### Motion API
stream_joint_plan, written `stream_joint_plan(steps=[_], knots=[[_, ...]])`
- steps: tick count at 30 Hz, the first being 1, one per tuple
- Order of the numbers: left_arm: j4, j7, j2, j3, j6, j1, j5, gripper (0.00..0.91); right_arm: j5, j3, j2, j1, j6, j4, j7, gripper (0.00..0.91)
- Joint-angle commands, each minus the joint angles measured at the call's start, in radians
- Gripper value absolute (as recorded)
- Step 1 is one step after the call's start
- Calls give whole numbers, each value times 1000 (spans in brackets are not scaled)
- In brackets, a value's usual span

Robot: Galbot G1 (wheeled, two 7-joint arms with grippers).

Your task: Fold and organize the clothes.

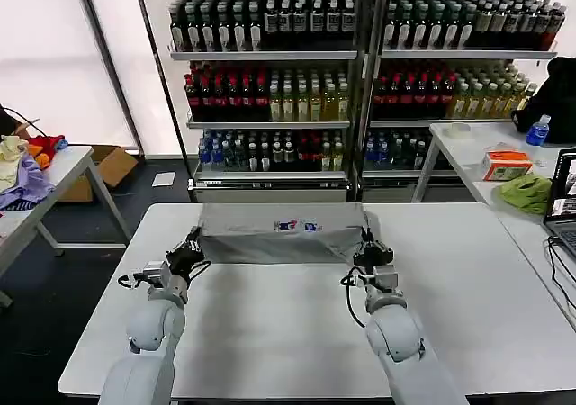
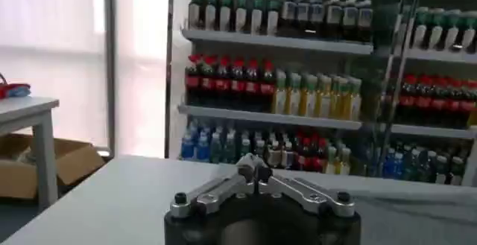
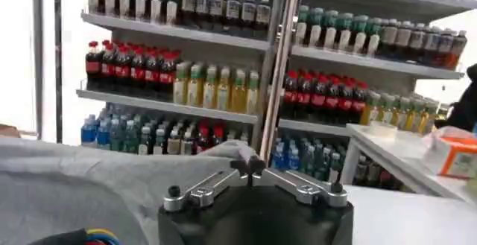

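A light grey shirt [image 1: 279,229] lies as a wide folded band across the far half of the white table [image 1: 270,333], its small multicoloured print [image 1: 298,226] facing up. My left gripper [image 1: 194,240] [image 2: 254,167] is at the band's left near corner, fingers shut. My right gripper [image 1: 367,243] [image 3: 248,166] is at the right near corner, shut on grey cloth [image 3: 89,187] that bunches at its fingertips. The shirt's near edge looks lifted and stretched between the two grippers, showing a darker underside.
Shelves of bottles [image 1: 360,72] stand behind the table. A side table to the left carries a coloured fabric heap [image 1: 27,171], with a cardboard box [image 1: 108,166] beside it. The right table holds a lime-green cloth [image 1: 526,192], an orange box [image 1: 506,164] and a laptop [image 1: 565,198].
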Motion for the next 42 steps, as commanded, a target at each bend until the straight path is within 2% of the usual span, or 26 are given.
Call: stream_joint_plan(steps=[1, 13, 28, 29, 30, 31, 32, 33, 42], knots=[[99, 0, 0, 1, -8, -62, 8, 0, 8, -20, 3, 98, 1, -117, 1, 0], [143, 1, 9, 30, 4, -100, 18, 0, -29, -2, 34, 133, -14, -216, 9, 0], [135, -1, 14, 54, 25, -99, 19, 10, -34, -5, 56, 181, 14, -273, 30, 0], [134, -1, 14, 53, 29, -100, 21, 312, -39, -6, 60, 195, 15, -285, 28, 30], [133, -1, 16, 52, 32, -100, 21, 907, -39, -6, 61, 196, 14, -288, 26, 141], [132, 0, 16, 52, 37, -100, 22, 907, -40, -7, 62, 202, 3, -295, 21, 383], [130, -4, 18, 52, 41, -99, 24, 907, -46, -9, 62, 205, -10, -299, 16, 867], [129, -4, 19, 52, 45, -99, 30, 907, -50, -9, 63, 205, -13, -301, 16, 907], [110, -1, 22, 55, 1, -106, 41, 907, -50, -10, 66, 188, -47, -285, 34, 907]])
